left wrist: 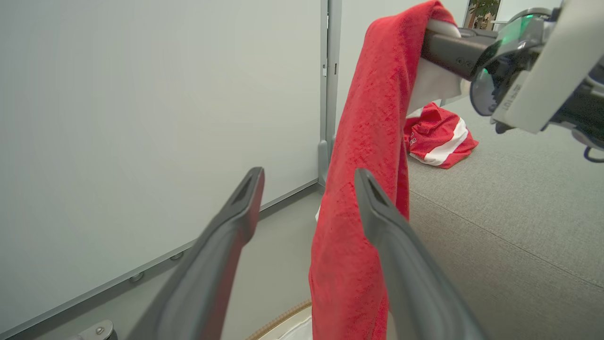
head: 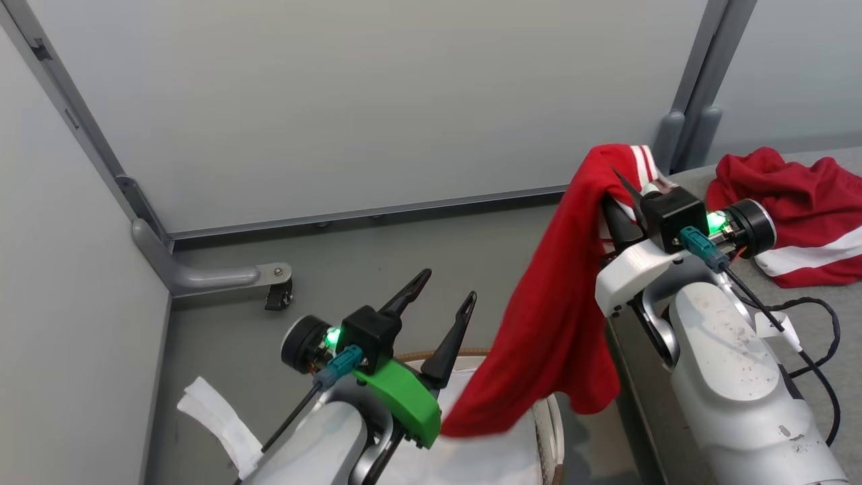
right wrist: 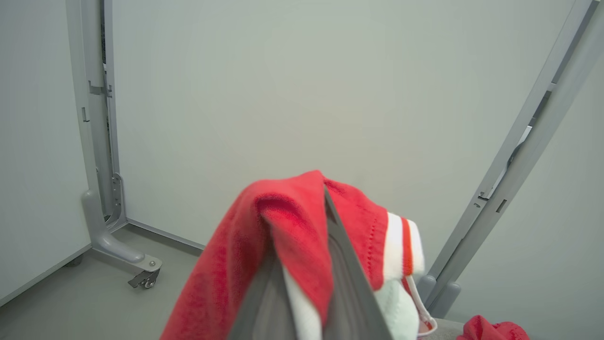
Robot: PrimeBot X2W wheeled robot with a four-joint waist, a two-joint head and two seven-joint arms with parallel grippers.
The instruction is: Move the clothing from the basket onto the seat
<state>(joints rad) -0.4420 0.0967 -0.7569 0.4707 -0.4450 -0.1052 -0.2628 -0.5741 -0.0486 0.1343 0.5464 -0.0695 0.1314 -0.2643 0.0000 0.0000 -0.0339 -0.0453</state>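
**A:** What is the right gripper doing?

**B:** The right gripper (head: 618,192) has its two fingers pressed together. They pinch the red garment (head: 552,303) near its white-striped edge. The cloth lies over the fingertips and falls from them in one long fold.

**A:** Where does this fold end?

**B:** Below the right gripper and to its left. The low end hangs in the air above the basket (head: 553,431). So this garment is wholly in the air.

**A:** And the left gripper?

**B:** The left gripper (head: 448,284) has its fingers wide apart, with nothing between them. The hanging garment is just beside its right finger. I cannot tell if the two touch. The basket is under this gripper, and the brown rim shows just past the fingers.

**A:** Where is the seat?

**B:** The seat (left wrist: 509,212) is under the right arm and goes on to the right of it. A second red garment (head: 801,215), with a white band, lies crumpled on the seat. It is ahead of the right gripper and to its right, well apart from the basket. A black cable (head: 832,316) loops from the right arm, above the seat.

**A:** What is further out?

**B:** Ahead of both grippers are the grey floor (head: 337,256) and a pale wall panel (head: 370,101). A frame foot with a small wheel (head: 277,296) stands on the floor, ahead of the left gripper and to its left.
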